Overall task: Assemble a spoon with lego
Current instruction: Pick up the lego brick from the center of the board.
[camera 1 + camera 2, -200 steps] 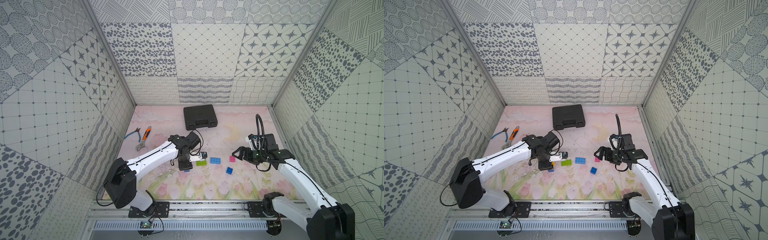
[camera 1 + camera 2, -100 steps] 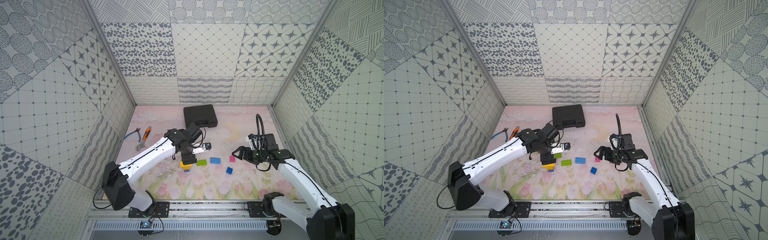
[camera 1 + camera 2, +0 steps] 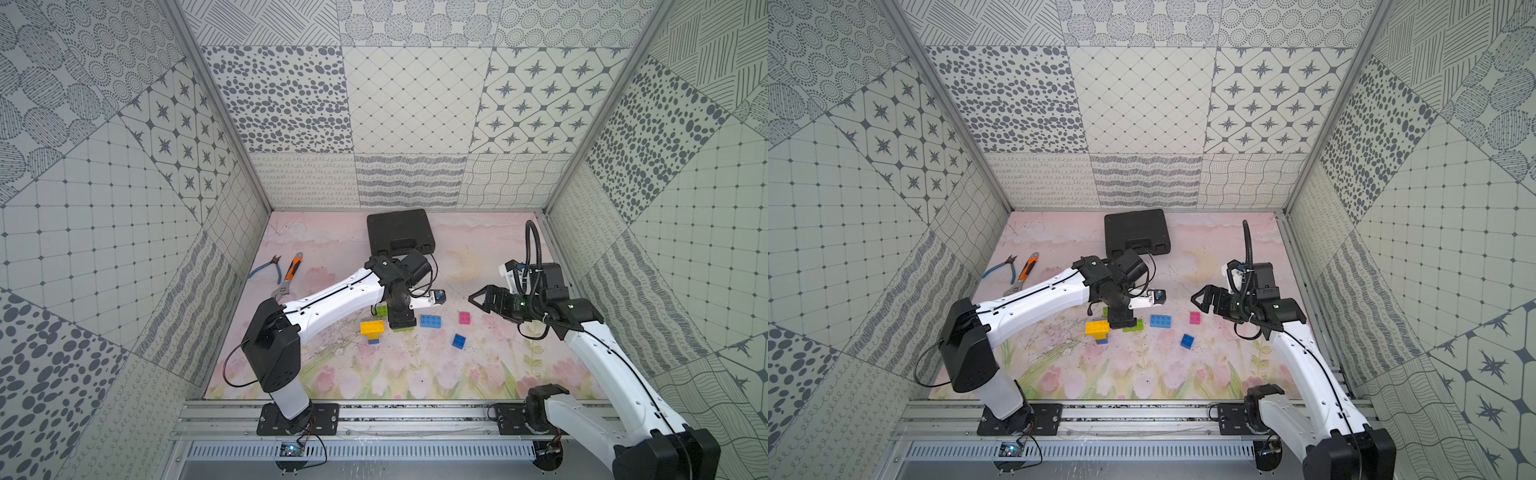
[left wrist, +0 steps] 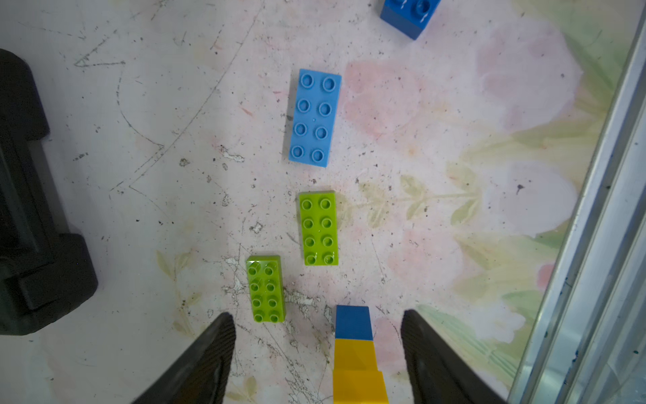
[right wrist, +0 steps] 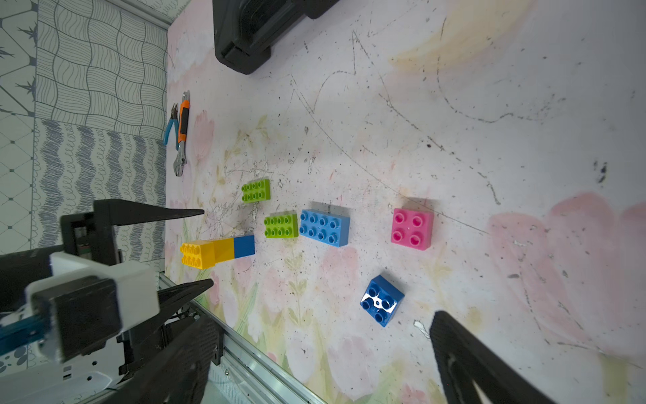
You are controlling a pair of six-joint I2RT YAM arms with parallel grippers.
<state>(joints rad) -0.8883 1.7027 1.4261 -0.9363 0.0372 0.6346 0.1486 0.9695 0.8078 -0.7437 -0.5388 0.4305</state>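
Pink floral mat (image 3: 415, 374), scuffed, with patterned walls all round. Over it hangs the left gripper (image 4: 316, 313), jaws apart, nothing held. Its fingers (image 4: 209, 349) are well above the spoon stem's top, without touching it.

The stem reads as upright, so its long axis is vertical: dark blue square base, yellow square, wider yellow oblong on top, studs up. It stands left of centre at mid-depth, with no bowl layer on it yet.

Key relation: the loose bricks run rightward from the stem.
- The near lime brick (image 4: 318, 227) lies just right of the stem, flat, studs up, long axis left-right. In both top views the gripper body hides part of it.
- The jaw gap runs near-far, so it already spans that brick's short side. My read: no wrist turn needed, just a short shift right and down.
- The far lime brick (image 4: 265, 288) sits just beyond, on the same heading.
- Further right are the light blue oblong (image 4: 314, 117), the pink square (image 5: 411, 229), and nearer, the dark blue square (image 5: 381, 300).

At right, the right gripper (image 3: 478, 299) hovers wide open and empty, near the pink square and well apart from the stem. The left arm is nearer to both lime bricks.
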